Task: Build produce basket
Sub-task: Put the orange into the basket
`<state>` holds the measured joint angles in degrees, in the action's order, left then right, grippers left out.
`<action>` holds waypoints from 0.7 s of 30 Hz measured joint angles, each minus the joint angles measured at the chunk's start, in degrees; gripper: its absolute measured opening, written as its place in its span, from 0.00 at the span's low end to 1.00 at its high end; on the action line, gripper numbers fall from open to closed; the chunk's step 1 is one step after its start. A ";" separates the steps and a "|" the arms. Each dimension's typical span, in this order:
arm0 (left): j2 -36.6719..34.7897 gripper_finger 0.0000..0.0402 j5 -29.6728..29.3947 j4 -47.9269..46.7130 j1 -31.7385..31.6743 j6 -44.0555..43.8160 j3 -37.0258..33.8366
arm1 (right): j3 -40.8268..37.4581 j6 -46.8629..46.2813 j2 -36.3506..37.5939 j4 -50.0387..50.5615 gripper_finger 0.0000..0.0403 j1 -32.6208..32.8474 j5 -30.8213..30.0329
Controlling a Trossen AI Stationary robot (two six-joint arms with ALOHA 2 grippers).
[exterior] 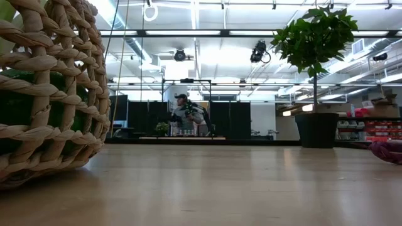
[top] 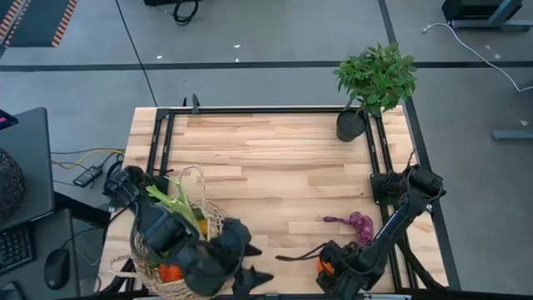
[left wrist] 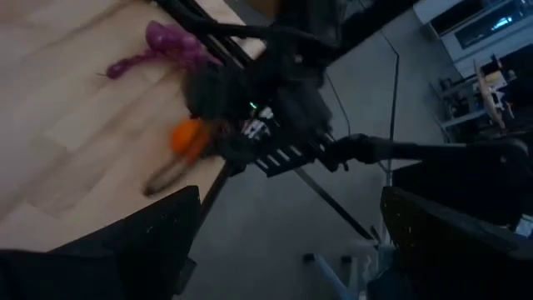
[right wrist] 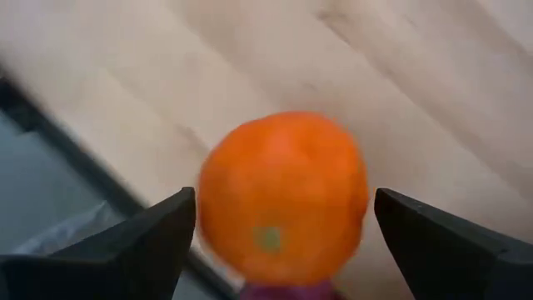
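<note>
Wicker basket part-filled at the table's near left corner, an orange between the right gripper's spread fingers.

The basket (top: 193, 218) sits at the near left of the table (top: 275, 158), its thin loop handle arching over it; a leek (top: 177, 202) sticks out of it, with something orange-red (top: 170, 272) and dark green produce visible through the weave. The left gripper (top: 252, 268) hangs just beside the basket, fingers wide, holding nothing. The right gripper (right wrist: 279, 229) is low at the near right edge, fingers wide on either side of an orange (right wrist: 283, 193), not touching it. A string of purple onions lies on the wood nearby. A potted plant (top: 372, 83) stands at the far right corner.
</note>
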<state>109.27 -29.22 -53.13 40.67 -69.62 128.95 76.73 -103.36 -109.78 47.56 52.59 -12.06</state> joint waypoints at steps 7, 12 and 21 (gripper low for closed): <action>1.87 0.95 0.79 2.66 -1.22 -1.97 -0.04 | -2.16 -1.53 0.04 0.20 0.88 -0.26 0.67; 1.71 0.95 3.03 2.15 -1.95 -2.24 -0.04 | -1.33 -1.74 0.04 0.07 0.79 -0.56 -2.33; -5.98 0.95 -4.65 -8.83 -0.62 -3.56 0.07 | 6.49 -0.84 0.00 -0.03 0.74 -2.75 -17.02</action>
<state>103.29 -33.86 -61.96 40.05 -73.19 129.01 83.21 -104.21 -109.78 47.53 49.84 -29.07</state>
